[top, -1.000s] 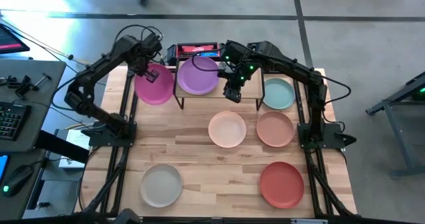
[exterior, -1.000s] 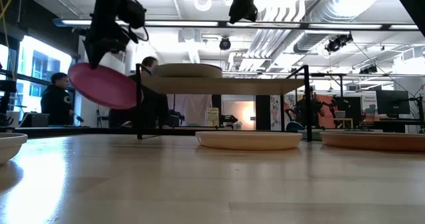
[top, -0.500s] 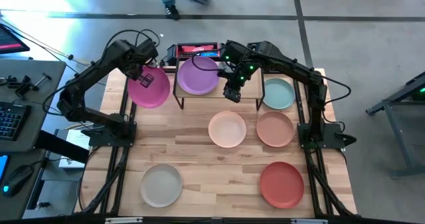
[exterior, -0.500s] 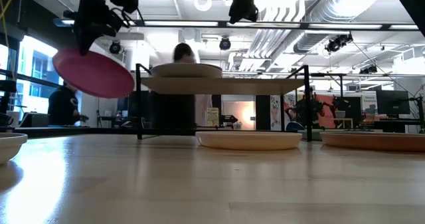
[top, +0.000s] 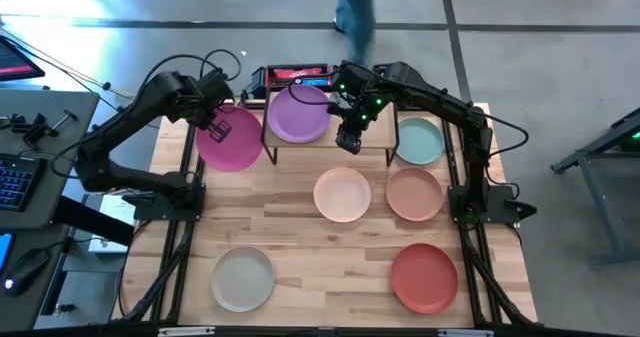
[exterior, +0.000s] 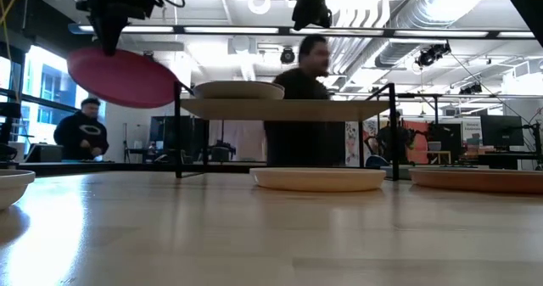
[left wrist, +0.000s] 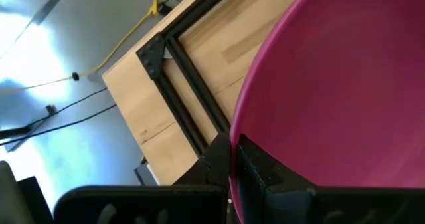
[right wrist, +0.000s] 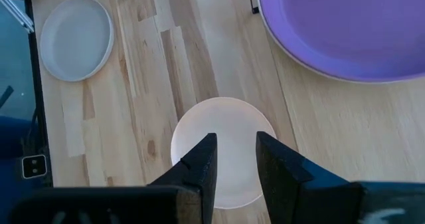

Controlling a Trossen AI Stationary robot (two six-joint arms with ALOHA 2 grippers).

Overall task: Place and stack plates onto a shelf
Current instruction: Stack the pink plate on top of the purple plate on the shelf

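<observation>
Jaws of the left gripper are clamping the rim of the magenta plate, which is hanging tilted in the air beside the shelf (a purple plate is already lying on it). Right gripper is hovering empty, jaws parted, above the peach plate.
</observation>
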